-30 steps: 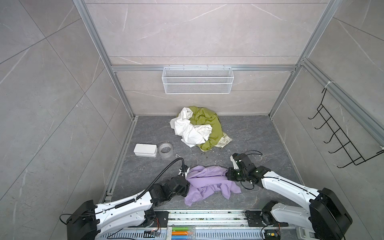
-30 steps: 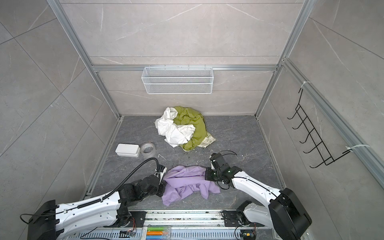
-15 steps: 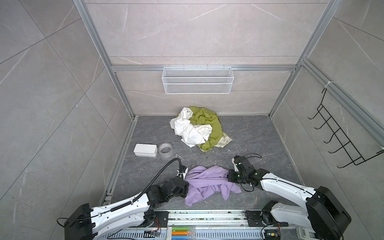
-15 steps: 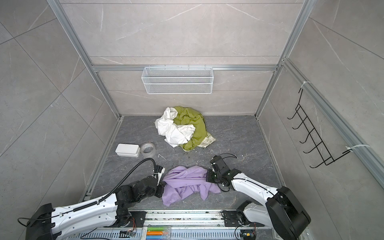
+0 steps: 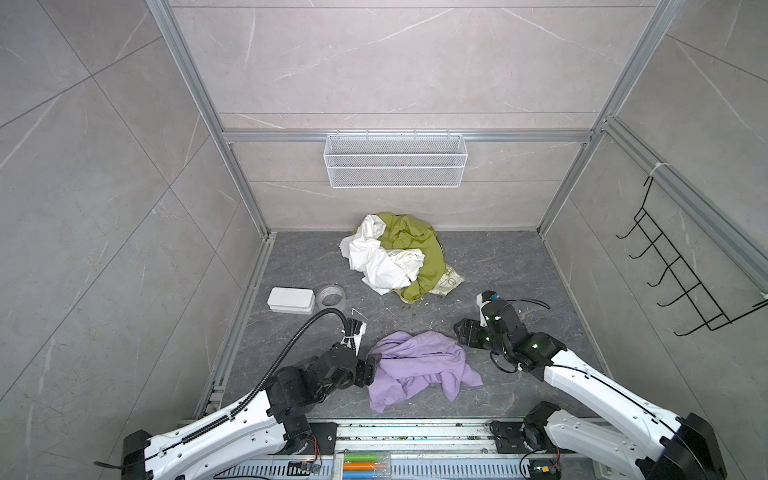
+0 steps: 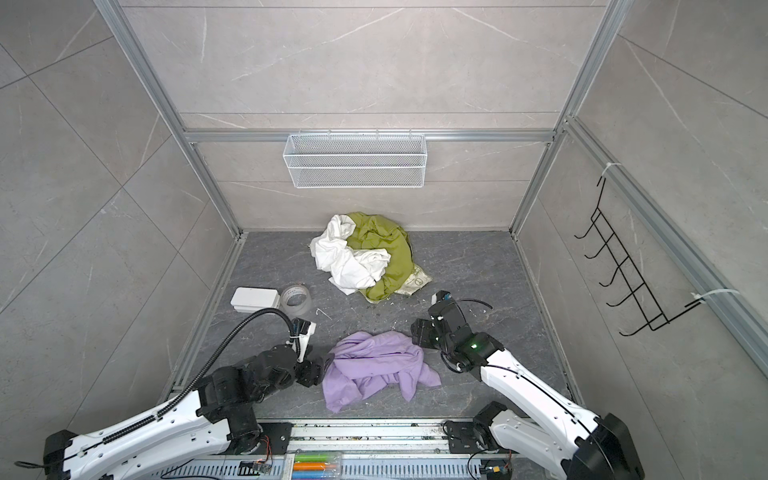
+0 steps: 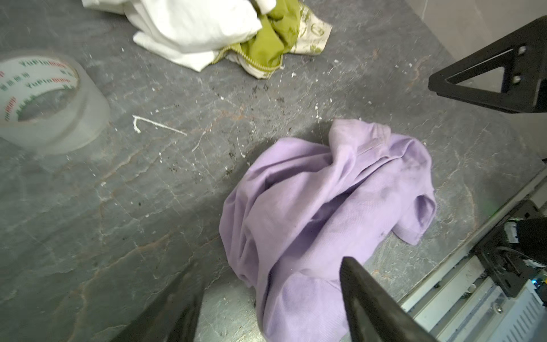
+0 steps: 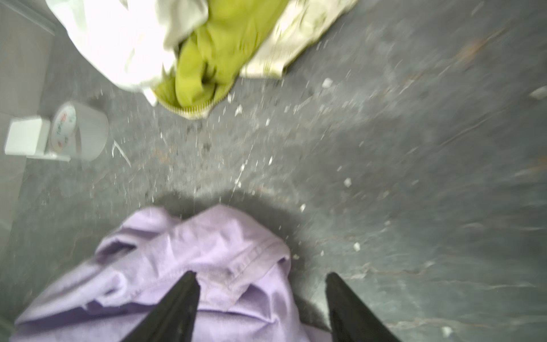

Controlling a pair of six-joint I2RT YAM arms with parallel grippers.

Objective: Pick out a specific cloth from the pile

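Left gripper (image 7: 266, 305) stands with its jaws apart at the near-left edge of the lavender cloth (image 7: 325, 207), one finger over bare floor and one above the fabric. Your right gripper (image 8: 260, 308) is spread wide too, straddling a seamed fold at the cloth's far-right corner. In both top views the cloth lies crumpled on the dark stone floor (image 5: 519, 266) between the two grippers, just behind the front rail (image 5: 415, 432), so you have little room on the near side. Beyond it a bare strip of floor scattered with white crumbs (image 7: 318, 109) separates it from the pile (image 5: 395, 257), which sits well apart near the back wall (image 5: 395, 208): a white cloth (image 5: 382, 262), an olive-green cloth (image 5: 419, 249) and a pale printed piece (image 5: 451, 284) at its right edge. Both wrist views show a zipper (image 7: 251, 62) on the green piece and lettering on the tape roll (image 7: 44, 103); the right wrist view is blurred. The tape roll and a white box (image 5: 290, 300) sit by the left wall, beyond the left arm (image 5: 232, 424). Right of the cloth you have open floor. A wire basket (image 5: 394, 166) hangs on the back wall, and a black hook rack (image 5: 681, 270) on the right one.
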